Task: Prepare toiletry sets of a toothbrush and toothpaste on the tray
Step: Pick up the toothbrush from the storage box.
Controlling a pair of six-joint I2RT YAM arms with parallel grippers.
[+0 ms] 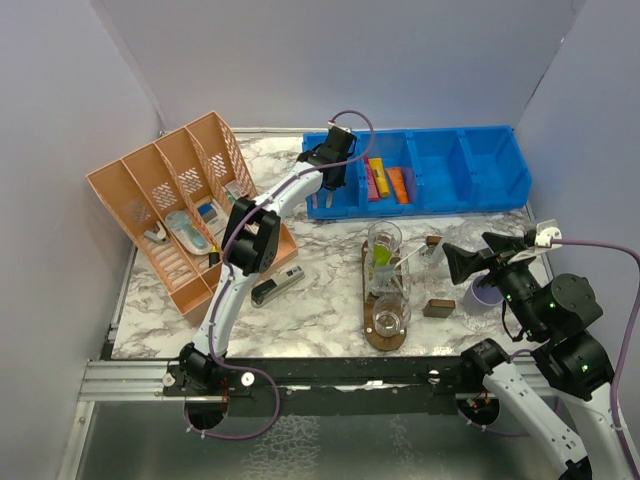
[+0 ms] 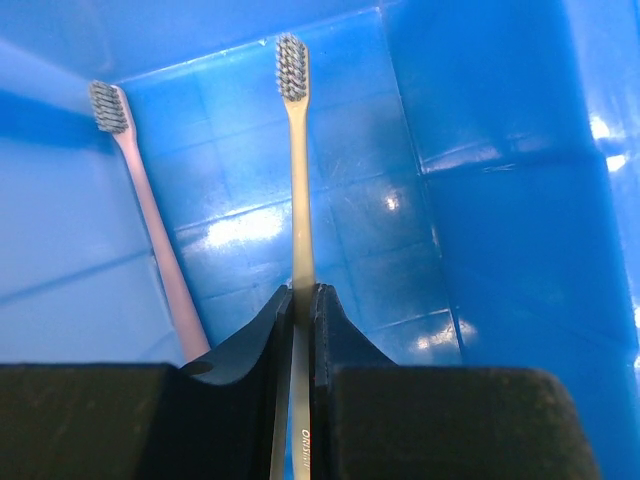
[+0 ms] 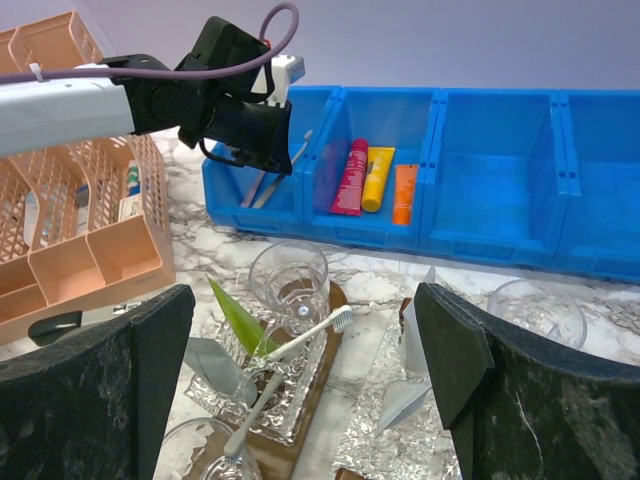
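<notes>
Downward, left end effector [image 2: 303,296] tight around toothbrush [image 2: 297,180]

I see the tray [image 1: 385,343] — a dark brown wooden board with rounded ends — lying flat, its long side running away from the arms' bases. Three clear tumblers stand on it in a row. The far tumbler [image 3: 288,275] looks empty. The middle tumbler [image 1: 390,287] holds a lime green tube [image 3: 238,318] and a white toothbrush [image 3: 300,340], which leans out over the rim with its bristles up. What is inside the near tumbler [image 1: 390,320] I cannot tell. One more pale toothbrush [image 2: 297,180] is in the blue bin [image 2: 500,200], its handle pinched by the left gripper [image 2: 300,295] — a pink toothbrush [image 2: 150,240] lies just beside it.
</notes>
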